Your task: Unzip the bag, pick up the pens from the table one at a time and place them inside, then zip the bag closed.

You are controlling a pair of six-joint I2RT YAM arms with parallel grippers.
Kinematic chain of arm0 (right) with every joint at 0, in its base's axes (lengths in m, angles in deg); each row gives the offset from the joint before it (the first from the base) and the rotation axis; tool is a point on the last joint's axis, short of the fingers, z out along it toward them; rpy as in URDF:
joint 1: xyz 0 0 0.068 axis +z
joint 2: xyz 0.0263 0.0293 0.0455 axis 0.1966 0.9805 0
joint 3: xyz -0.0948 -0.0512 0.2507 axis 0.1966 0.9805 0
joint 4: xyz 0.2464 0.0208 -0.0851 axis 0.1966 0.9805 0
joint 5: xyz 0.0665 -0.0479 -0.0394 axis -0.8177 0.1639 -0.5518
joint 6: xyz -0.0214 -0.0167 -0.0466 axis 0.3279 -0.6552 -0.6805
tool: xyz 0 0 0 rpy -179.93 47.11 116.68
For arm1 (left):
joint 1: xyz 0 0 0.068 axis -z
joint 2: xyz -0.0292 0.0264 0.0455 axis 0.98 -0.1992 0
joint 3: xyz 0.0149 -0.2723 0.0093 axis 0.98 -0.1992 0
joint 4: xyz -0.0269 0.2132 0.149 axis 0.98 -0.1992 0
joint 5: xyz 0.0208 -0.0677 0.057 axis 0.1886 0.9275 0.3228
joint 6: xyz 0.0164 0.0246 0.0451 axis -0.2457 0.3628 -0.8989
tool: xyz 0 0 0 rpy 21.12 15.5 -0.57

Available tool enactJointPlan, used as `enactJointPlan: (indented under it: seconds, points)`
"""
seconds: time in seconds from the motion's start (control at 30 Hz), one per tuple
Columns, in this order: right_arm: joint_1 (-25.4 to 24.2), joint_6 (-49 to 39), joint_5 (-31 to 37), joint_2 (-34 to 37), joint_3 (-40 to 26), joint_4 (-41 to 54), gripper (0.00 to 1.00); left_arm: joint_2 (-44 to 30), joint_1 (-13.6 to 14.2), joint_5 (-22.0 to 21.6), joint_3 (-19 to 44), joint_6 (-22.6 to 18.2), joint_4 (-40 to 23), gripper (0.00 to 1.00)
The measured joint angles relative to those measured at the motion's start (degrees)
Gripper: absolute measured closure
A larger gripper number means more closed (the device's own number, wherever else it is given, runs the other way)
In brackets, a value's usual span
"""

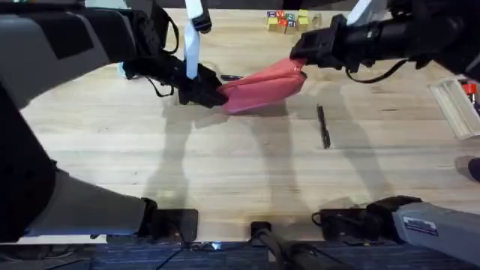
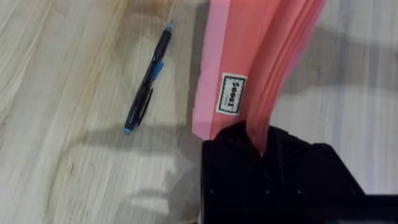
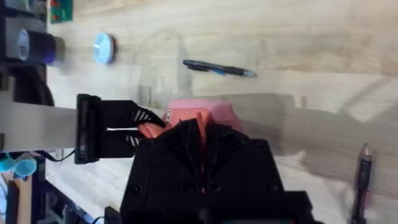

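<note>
**Pink pouch held at both ends above the table**

The pink pencil pouch [image 1: 262,86] hangs between the arms. The left gripper [image 1: 204,91] is clamped on one end, the right gripper [image 1: 306,54] pinches the other. Its contents are hidden. One pen [image 1: 323,125] lies on the butcher-block table [image 1: 225,165] nearby; a blue-accented pen [image 2: 148,81] lies behind the pouch. Toy blocks [image 1: 286,20] sit at the far edge.

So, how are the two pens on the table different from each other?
The pen behind the bag has blue parts and a blue tip; the pen in front looks all dark. The first lies behind the bag, the second right of it, nearer the bases. Both are slim, lie flat on the table, and are untouched.
</note>
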Motion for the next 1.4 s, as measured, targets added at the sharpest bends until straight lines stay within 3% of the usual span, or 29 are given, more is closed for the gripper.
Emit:
enactJointPlan:
  seconds: [0.17, 0.4, 1.0, 1.03, 1.23, 1.27, 1.4]
  points:
    - [0.0, 0.0, 0.0, 0.0, -2.4, 0.2, 0.970, 0.0, 0.0, 0.1, 0.3, 0.0, 0.1, 0.959]
    - [-0.6, 0.0, -0.2, -3.3, -8.2, -2.6, 0.971, -0.2, -0.1, -4.6, 0.3, 0.0, -0.9, 0.959]
    - [-0.6, 0.1, -0.2, -3.7, -8.6, -2.2, 0.966, -0.2, -0.1, -4.7, 0.3, 0.0, -0.9, 0.959]
    - [-0.6, 0.1, -0.2, -3.7, -8.6, -2.1, 0.916, -0.2, -0.1, -4.7, 0.3, 0.0, -0.9, 0.959]
    - [-0.6, -1.7, -0.2, -3.8, -8.6, 1.0, 0.073, -0.2, -0.1, -4.7, 0.3, 0.0, -0.9, 0.959]
    - [-0.6, -2.6, -0.2, -3.8, -8.6, 1.9, 0.021, -0.2, -0.1, -4.7, 0.3, 0.0, -0.9, 0.959]
    - [-0.6, -6.3, -0.2, -4.8, -8.6, 6.6, 0.006, -0.2, -0.1, -4.7, 0.3, 0.0, -0.9, 0.959]
